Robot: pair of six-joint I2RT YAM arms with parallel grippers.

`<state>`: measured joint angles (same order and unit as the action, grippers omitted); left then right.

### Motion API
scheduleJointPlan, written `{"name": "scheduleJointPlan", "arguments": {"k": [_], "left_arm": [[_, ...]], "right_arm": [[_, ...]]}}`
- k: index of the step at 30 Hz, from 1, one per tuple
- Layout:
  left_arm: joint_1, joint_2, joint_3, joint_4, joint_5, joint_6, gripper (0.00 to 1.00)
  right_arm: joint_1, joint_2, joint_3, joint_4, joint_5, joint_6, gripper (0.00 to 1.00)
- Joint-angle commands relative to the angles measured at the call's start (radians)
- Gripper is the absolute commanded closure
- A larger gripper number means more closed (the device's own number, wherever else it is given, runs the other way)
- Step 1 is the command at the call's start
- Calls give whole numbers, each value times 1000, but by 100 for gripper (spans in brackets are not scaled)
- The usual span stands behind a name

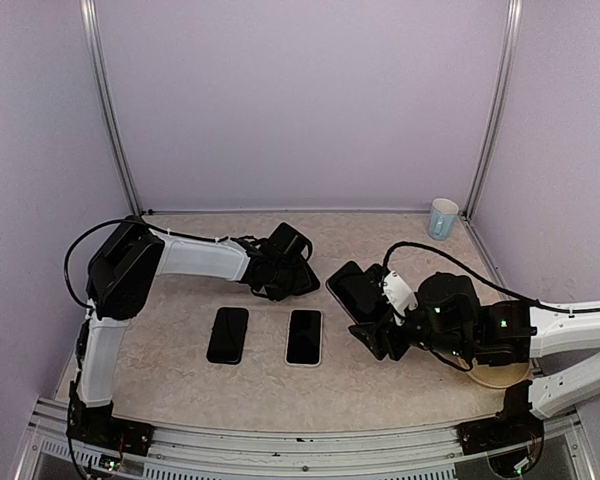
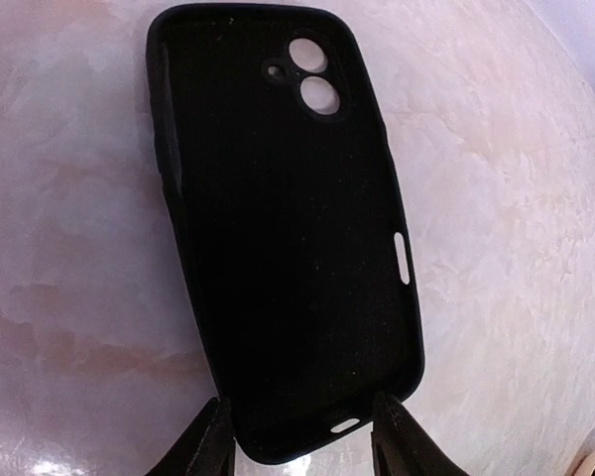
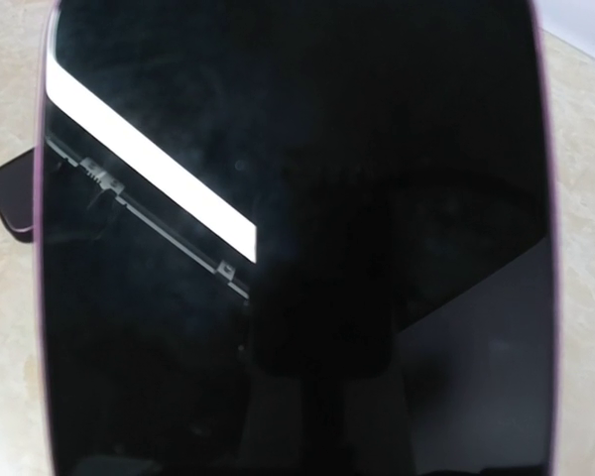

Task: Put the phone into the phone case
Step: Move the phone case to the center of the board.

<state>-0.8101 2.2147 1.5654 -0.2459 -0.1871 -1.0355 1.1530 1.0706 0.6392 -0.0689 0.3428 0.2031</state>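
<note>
A black phone case (image 2: 278, 238) lies on the table with its hollow side up and its camera cut-outs at the far end. My left gripper (image 2: 299, 405) stands open above its near end, one finger on each side of it. In the top view that gripper (image 1: 280, 272) is at mid-table, and the case blends into its dark shape. My right gripper (image 1: 368, 318) is shut on a phone (image 1: 352, 288), holding it tilted above the table just right of the left gripper. In the right wrist view the phone's dark screen (image 3: 297, 198) fills the frame and hides the fingers.
Two more dark slabs lie flat in front of the arms, a black one (image 1: 228, 334) and a white-edged one (image 1: 303, 337). A pale cup (image 1: 443, 217) stands at the back right corner. A wooden disc (image 1: 495, 376) lies under the right arm. Walls close in three sides.
</note>
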Motion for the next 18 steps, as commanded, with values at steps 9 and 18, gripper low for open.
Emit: {"name": "scheduleJointPlan", "arguments": {"k": [9, 18], "left_arm": [[-33, 110, 145, 164, 140, 140, 51], [-4, -83, -21, 279, 105, 158, 46]], "right_arm": [[-7, -57, 5, -8, 71, 9, 69], [-28, -81, 23, -37, 121, 11, 69]]}}
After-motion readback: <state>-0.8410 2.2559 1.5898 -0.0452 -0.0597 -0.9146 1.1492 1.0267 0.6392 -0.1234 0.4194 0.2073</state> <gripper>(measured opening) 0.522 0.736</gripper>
